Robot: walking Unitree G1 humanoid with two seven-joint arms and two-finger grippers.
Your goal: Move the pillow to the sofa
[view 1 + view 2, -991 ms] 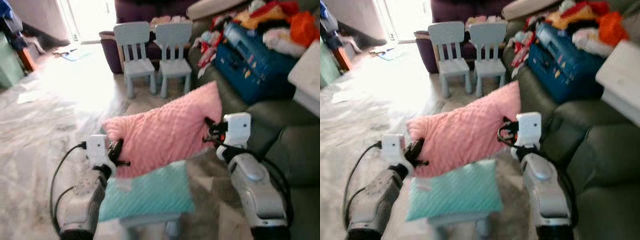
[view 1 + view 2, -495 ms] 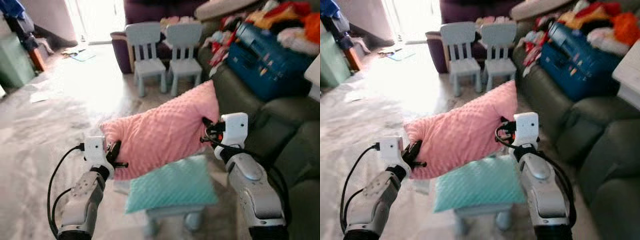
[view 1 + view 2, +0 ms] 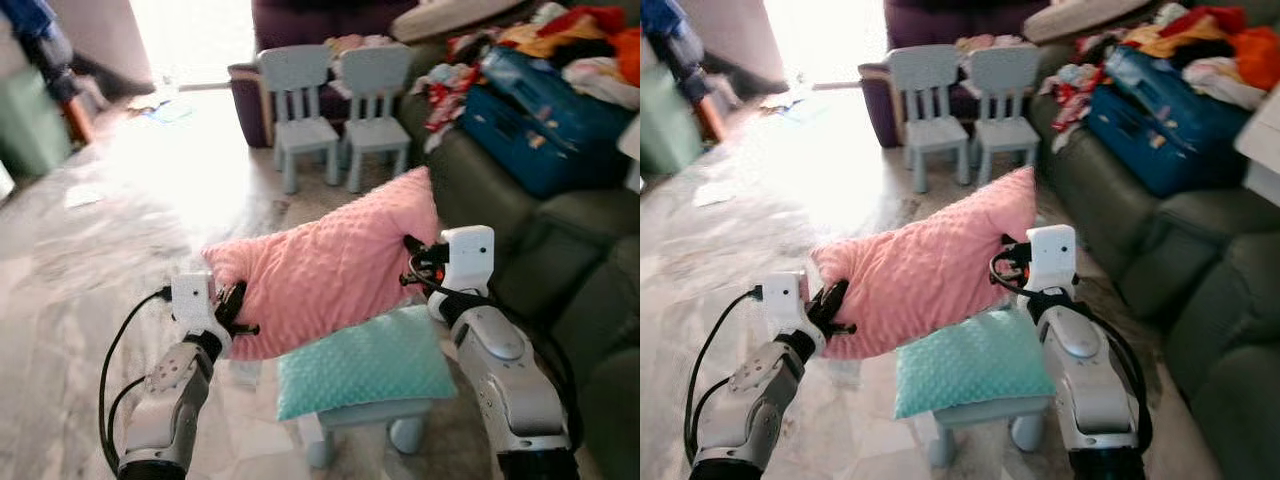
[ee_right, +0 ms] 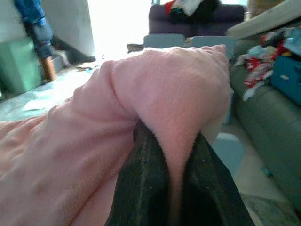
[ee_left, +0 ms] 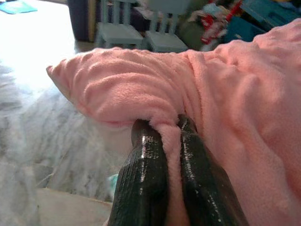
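Step in hand: transport. The pink pillow point(image 3: 335, 270) is held in the air between both arms, above a teal cushion point(image 3: 365, 362) resting on a small stool point(image 3: 370, 428).

The left end effector point(image 5: 165, 141) pinches a fold at the pillow's lower corner; the right end effector point(image 4: 169, 141) pinches a fold at the opposite, higher end. Both have their fingers pressed together on fabric.

The pillow's long axis runs from one end effector to the other, tilted upward toward the right one, whose end points at the sofa point(image 3: 520, 225).

Next move, as judged: carry both ends toward the sofa beyond the right end effector, keep the span taut, clear the stool, then release onto a free seat.
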